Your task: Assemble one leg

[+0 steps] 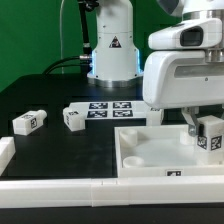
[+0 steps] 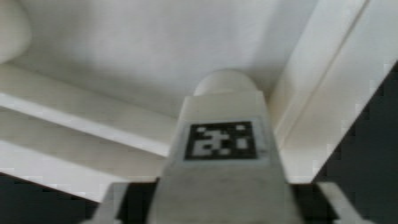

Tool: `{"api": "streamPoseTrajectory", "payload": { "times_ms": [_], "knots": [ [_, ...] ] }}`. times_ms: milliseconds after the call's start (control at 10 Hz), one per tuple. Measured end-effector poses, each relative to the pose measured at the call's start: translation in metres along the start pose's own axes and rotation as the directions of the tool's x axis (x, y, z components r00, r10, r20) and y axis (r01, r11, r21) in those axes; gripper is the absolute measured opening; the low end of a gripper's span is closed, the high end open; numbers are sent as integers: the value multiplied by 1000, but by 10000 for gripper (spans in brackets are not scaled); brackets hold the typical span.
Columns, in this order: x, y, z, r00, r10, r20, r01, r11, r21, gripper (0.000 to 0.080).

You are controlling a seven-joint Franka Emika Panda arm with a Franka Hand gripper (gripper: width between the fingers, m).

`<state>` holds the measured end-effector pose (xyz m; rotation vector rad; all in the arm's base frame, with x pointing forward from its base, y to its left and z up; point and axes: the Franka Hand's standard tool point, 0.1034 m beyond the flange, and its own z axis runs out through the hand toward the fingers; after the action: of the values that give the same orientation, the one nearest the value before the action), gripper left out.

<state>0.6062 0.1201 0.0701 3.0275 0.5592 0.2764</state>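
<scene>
So in the exterior view the gripper point(image 1: 207, 128) is over at that view's right, hanging above the white tabletop point(image 1: 150, 160), and it's got the leg point(image 1: 211, 133) pinched between its fingers, tag facing the camera. The leg looks upright-ish, long axis running more or less straight down from the wrist toward the tabletop's near right corner, and there's a round socket point(image 1: 135, 156) showing nearer the middle of the tabletop, off toward that view's left from the leg. Three spare legs point(image 1: 27, 122) point(image 1: 73, 118) sit loose on the black table well away, next to the marker board point(image 1: 112, 108). The wrist view is basically all leg point(image 2: 222, 125): it sticks straight out from between the fingers point(image 2: 146, 200), tag in plain sight, tip pointing at the tabletop's raised edge point(image 2: 329, 90). Can't tell from there if the tip is touching yet or just close. My read is the whole thing turns on keeping that long axis vertical and lined up over a corner socket, since it's already right under the gripper.
</scene>
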Motion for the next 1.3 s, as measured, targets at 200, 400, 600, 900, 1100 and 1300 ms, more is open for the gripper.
{"api": "streamPoseTrajectory", "payload": {
  "times_ms": [200,400,600,900,1100,1300],
  "knots": [
    [0,0,0,999,42,0,-42,999,0,291],
    [0,-1,0,995,98,-3,-98,995,4,291],
    [-1,-5,0,882,471,-13,-471,882,6,291],
    [-6,2,1,627,778,-30,-779,627,-36,292],
    [-12,11,0,470,879,-73,-882,466,-67,307],
    [-24,22,-1,325,939,-108,-943,314,-111,314]
  ]
}}
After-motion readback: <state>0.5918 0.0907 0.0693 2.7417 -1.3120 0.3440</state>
